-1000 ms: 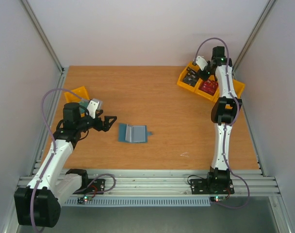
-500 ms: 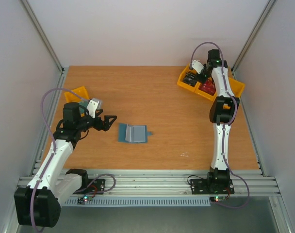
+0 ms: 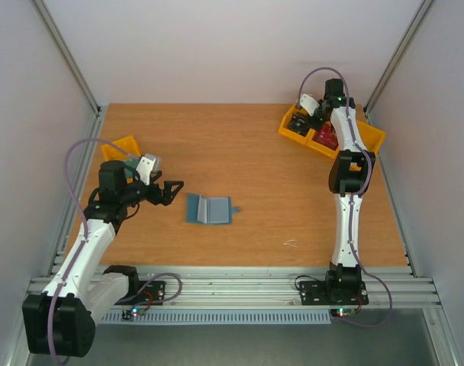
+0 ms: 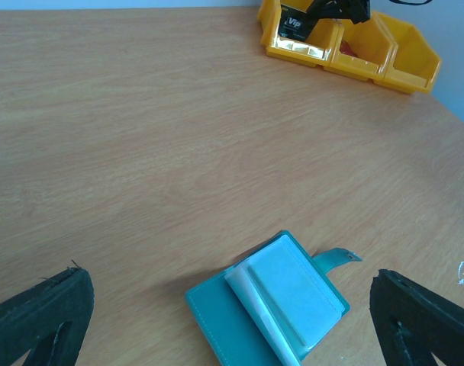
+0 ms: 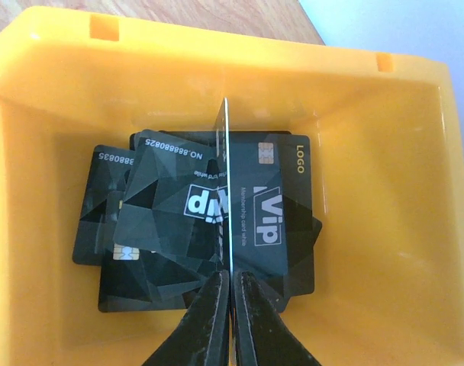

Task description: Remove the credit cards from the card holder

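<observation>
Right pincer (image 5: 230, 279) pinches card (image 5: 225, 183) edge-on, seemingly down in bin (image 5: 392, 191).

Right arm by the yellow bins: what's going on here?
The right gripper is shut on a thin card, held edge-on down in a yellow bin that already contains several black cards. The wallet lies open on the table, and the left gripper hovers open beside it, touching nothing.

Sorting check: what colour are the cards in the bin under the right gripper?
Black cards, white VIP lettering; right wrist view.
</observation>
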Controlling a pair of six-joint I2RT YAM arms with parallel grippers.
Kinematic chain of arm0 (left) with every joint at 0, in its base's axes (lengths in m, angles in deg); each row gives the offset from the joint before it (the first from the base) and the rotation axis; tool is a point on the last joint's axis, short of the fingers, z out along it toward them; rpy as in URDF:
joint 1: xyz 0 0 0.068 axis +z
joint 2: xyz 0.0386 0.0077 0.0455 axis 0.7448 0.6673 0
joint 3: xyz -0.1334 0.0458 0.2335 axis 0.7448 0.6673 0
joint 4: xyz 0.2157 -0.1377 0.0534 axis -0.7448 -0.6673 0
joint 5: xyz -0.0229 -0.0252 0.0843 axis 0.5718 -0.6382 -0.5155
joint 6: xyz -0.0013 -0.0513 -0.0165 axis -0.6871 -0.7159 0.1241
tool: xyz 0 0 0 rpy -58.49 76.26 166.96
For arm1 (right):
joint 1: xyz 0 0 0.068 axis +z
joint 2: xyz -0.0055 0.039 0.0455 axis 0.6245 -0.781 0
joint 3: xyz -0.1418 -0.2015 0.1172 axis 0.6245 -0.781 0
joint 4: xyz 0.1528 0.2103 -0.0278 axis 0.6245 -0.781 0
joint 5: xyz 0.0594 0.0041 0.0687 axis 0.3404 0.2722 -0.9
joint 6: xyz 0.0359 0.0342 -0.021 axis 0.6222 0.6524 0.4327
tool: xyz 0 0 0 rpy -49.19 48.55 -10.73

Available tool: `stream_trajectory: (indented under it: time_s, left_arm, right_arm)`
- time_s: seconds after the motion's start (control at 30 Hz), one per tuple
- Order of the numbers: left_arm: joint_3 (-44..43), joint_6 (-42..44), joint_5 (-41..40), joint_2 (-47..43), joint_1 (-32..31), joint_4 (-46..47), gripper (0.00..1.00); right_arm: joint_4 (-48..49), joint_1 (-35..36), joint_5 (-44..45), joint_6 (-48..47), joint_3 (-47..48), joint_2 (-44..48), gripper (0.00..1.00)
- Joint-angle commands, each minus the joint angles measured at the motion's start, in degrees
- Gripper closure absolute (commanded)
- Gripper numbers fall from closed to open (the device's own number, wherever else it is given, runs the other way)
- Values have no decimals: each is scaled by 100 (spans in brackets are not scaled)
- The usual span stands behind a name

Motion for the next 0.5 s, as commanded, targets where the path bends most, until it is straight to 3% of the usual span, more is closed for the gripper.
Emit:
stream_trajectory:
  time_s: [0.0,0.13,0.47]
  left_arm:
    - [18,-4,4,-15,26,284,1]
    - [20,-4,24,-23,25,270,1]
    - [3,40,6,-87,26,186,1]
  right_arm:
    - [237,-12,176,174,-86,-186,96]
    - [654,16,367,434,-87,-201,86]
    - [1762,119,1823,679,-56,-53,58]
